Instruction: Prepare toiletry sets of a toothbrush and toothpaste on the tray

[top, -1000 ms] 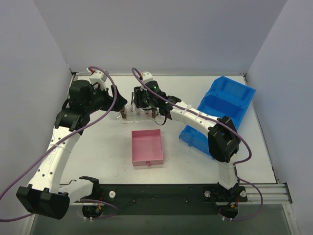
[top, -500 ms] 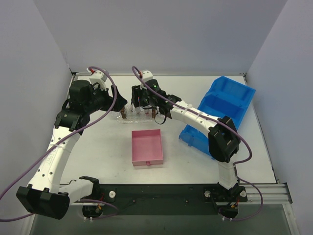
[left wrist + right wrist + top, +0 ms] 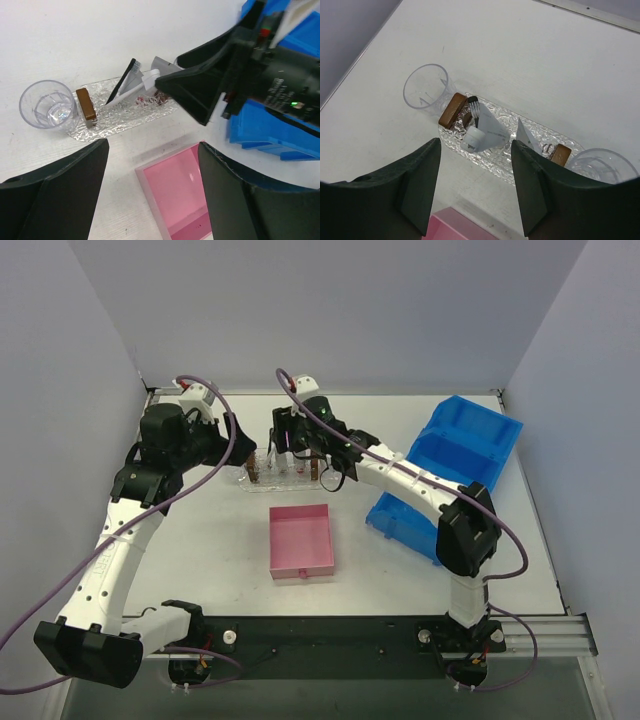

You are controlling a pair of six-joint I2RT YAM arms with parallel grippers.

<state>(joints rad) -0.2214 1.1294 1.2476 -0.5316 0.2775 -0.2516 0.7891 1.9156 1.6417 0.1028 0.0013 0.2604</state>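
- the right gripper [image 3: 475, 147] hangs straight over the tray [image 3: 502, 156], its jaws apart and clamped on nothing.
- a toothpaste tube [image 3: 490, 131] with a white cap lies on the tray right under that gap. a black-headed toothbrush [image 3: 473, 104] leans beside it, close to a brown block [image 3: 451, 111].
- a second toothpaste tube [image 3: 526, 134] sits further along the tray, near the other brown block [image 3: 561, 153]. whether a toothbrush goes with it cannot be told from these views.
- the left gripper [image 3: 153, 150] hovers high over the tray's left end, by the brown block there. its jaws are wide apart and hold nothing.
- the main risk, as a judgement: the right jaws are well above the loose pieces now, but once lowered, a sideways pull-out could clip the capped tube or the leaning toothbrush and knock the pair apart or off the tray.
- the tray looks light and sits free on the surface, so such a snag would likely drag it along.
- a clear cup [image 3: 420, 95] stands at one end of the tray and a second clear cup [image 3: 600, 165] at the other. a shoved tray could tip either.
- both arms crowd the same small spot, so a left-arm reach while the right one is over the tray could bring them together.
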